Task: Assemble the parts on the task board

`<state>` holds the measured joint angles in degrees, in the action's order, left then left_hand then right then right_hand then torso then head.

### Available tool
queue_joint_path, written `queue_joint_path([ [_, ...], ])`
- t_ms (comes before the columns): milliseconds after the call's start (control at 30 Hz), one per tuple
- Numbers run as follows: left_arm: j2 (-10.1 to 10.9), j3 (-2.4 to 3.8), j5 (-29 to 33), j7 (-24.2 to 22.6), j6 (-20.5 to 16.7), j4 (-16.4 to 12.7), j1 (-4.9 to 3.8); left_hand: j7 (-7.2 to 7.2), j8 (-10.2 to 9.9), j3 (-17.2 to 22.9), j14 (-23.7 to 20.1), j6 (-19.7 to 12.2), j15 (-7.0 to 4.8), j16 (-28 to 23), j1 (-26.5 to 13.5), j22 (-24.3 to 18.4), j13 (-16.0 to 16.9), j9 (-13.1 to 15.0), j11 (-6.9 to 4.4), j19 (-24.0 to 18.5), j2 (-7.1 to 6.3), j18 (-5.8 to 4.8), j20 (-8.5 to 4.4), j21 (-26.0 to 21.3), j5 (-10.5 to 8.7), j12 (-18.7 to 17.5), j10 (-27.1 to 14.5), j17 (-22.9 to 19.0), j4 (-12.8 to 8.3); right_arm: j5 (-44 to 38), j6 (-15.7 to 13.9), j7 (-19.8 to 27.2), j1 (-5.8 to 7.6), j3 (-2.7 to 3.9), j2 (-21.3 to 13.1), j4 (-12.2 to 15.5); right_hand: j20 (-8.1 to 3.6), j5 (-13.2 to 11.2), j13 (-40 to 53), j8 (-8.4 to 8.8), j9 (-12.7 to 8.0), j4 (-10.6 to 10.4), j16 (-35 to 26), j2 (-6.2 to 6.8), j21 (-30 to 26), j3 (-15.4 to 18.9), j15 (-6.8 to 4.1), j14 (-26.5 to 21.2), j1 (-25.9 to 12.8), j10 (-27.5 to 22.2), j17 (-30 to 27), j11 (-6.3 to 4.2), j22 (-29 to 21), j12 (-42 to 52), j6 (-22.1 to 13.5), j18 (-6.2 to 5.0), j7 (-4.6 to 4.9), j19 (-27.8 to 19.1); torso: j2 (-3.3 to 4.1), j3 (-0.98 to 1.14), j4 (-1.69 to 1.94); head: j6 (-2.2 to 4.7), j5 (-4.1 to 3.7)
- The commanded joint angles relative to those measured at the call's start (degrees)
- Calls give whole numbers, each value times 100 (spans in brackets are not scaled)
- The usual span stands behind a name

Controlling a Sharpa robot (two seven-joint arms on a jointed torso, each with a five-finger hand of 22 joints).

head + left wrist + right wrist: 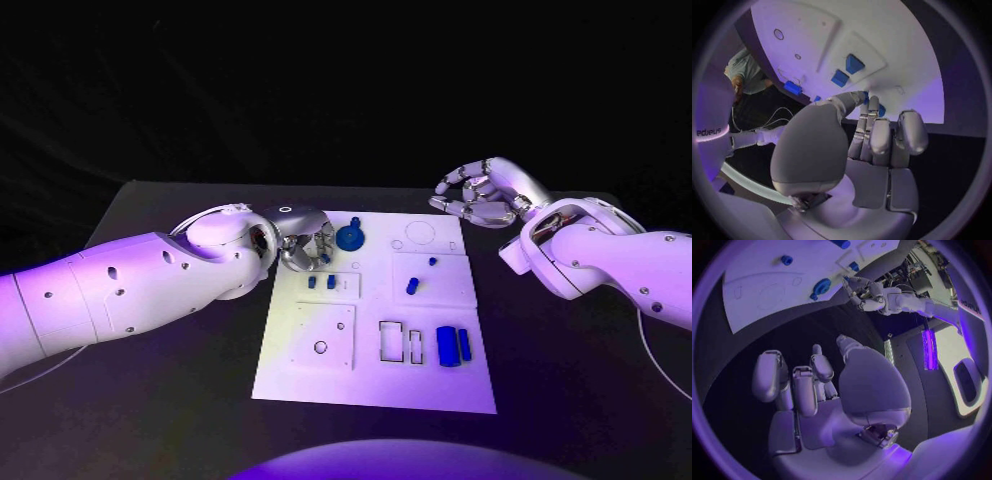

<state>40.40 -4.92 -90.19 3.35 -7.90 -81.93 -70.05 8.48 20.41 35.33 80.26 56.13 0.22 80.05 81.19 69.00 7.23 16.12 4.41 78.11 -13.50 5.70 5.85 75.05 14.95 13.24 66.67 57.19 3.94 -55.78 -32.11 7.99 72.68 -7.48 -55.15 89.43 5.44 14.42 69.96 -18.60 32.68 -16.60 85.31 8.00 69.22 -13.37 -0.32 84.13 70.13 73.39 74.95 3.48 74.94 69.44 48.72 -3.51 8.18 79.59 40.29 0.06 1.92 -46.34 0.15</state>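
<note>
Black table [173,400] is covered in the middle by the white task board [325,375]. Small blue parts [453,346] are laid on it. A round blue part [351,239] at the far left is just beside the left hand [303,245], not touched by it. Nothing is held by the right hand [483,195], curled above the far right corner.

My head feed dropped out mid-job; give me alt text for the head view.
The left robot hand reaches over the white task board's far left edge beside a round blue part. The right robot hand hovers empty, fingers curled, past its far right corner.
</note>
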Motion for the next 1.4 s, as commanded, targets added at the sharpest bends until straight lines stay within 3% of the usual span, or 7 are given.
queue_joint_path([
  [33,-6,3,22,30,96,-12,-1,-7,-39,1,42,27,3,17,-16,-4,8,7,12,17,48,-66,-3,6,-22,-21,42,2,-34,-50,28,46,-4,0,6,2,-1,31,-2,-5,10,8,-37,-10,-19,-1,-37,342,49,-29,548,-8,270,-14,-7,-114,-14,-22,-1,0,2,-6,3],
  [733,-68,2,-12,126,192,47,-1,-4,-49,2,38,27,4,11,-20,-13,9,6,14,11,50,-64,-8,-1,-22,-38,44,-13,-34,-51,33,44,-5,0,12,5,-1,31,-2,-5,10,8,-37,-10,-19,-1,-37,342,49,-29,548,-8,270,-14,-7,-114,-14,-22,2,1,-3,3,14],
  [1400,-157,-13,12,113,350,94,7,1,-62,6,24,25,6,-4,-22,-32,10,5,18,0,58,-59,-13,-15,-22,-57,46,-57,-34,-58,33,40,-5,0,7,12,-1,31,-2,-5,10,8,-37,-10,-19,-1,-37,342,49,-29,548,-8,270,-14,-7,-114,-14,-22,-2,1,1,-30,-6],
])
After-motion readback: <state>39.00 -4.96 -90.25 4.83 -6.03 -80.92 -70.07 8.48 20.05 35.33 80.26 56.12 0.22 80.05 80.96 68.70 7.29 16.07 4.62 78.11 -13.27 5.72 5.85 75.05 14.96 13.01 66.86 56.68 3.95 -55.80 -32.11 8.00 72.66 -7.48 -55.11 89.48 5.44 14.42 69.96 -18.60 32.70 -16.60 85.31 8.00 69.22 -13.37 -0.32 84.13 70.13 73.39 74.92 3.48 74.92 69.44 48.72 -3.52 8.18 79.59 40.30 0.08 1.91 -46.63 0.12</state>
